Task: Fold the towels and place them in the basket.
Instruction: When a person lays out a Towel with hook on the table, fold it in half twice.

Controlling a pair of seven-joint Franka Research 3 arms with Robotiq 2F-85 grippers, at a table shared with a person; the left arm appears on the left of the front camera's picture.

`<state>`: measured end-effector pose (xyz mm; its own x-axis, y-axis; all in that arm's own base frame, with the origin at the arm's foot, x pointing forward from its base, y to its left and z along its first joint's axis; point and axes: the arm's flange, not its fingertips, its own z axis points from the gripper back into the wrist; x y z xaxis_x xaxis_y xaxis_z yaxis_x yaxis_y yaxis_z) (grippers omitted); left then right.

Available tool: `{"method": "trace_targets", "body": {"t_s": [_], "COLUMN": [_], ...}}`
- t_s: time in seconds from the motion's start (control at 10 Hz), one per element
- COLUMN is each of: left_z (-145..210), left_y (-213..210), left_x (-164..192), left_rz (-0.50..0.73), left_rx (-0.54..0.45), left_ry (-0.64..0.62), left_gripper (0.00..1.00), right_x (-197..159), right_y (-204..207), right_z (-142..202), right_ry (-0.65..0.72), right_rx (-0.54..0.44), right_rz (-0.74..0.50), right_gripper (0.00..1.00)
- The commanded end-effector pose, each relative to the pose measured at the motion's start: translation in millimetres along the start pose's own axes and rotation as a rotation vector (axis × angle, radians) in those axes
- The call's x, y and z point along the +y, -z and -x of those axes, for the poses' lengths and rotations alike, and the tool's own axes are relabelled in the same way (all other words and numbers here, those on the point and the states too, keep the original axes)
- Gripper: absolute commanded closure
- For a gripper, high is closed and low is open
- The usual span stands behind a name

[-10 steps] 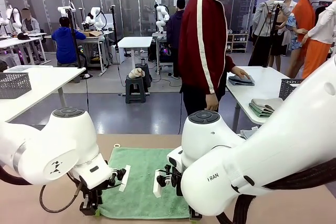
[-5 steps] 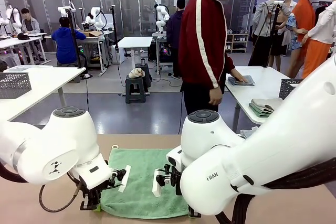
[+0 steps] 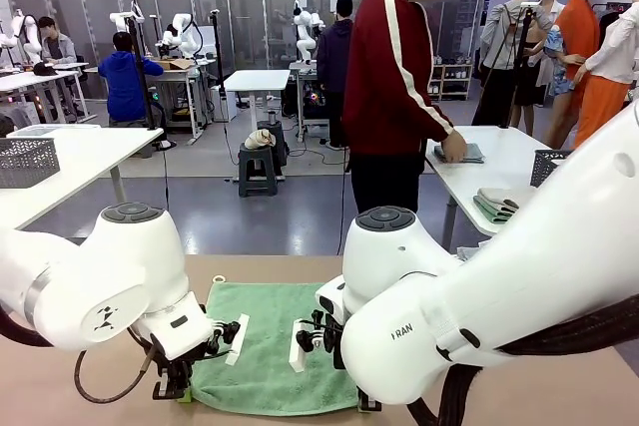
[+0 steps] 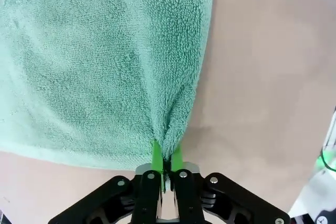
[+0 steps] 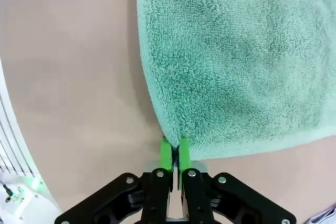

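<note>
Person (image 3: 394, 77) in red jacket (white stripe), stool (image 3: 258, 169), tan table (image 4: 262, 51)

The beige bench (image 3: 280, 268) carries one green towel (image 3: 275, 346), spread flat across its middle. Bare bench surface shows on every side of the towel. The towel's two near corners are puckered into narrow folds. A small pale loop (image 3: 222, 276) lies just beyond the towel's far left corner.
</note>
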<state>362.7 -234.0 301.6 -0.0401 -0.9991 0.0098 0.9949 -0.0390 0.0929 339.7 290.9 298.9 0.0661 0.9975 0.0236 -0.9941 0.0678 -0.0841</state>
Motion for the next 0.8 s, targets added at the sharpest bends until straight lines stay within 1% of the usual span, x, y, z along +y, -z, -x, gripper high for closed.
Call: {"method": "trace_targets", "body": {"t_s": [0.0,0.1,0.5,0.7], "left_z": [-1,0,13,19], "left_y": [-5,-13,-47,-54], "left_x": [3,4,15,20], "left_rz": [0.005,-0.007,-0.069,-0.085], "left_rx": [0.026,0.003,-0.008,-0.017], "left_ry": [0.000,-0.012,-0.076,-0.089], "left_gripper": [1.00,1.00,1.00,1.00], "right_x": [-1,0,-10,-13], "right_y": [-9,-20,-62,-72], "right_z": [-1,-1,-4,-7], "right_ry": [0.016,0.008,0.009,0.000], "right_rx": [-0.002,-0.026,-0.042,-0.054], "right_rz": [-0.003,0.016,0.083,0.102], "right_gripper": [1.00,1.00,1.00,1.00]}}
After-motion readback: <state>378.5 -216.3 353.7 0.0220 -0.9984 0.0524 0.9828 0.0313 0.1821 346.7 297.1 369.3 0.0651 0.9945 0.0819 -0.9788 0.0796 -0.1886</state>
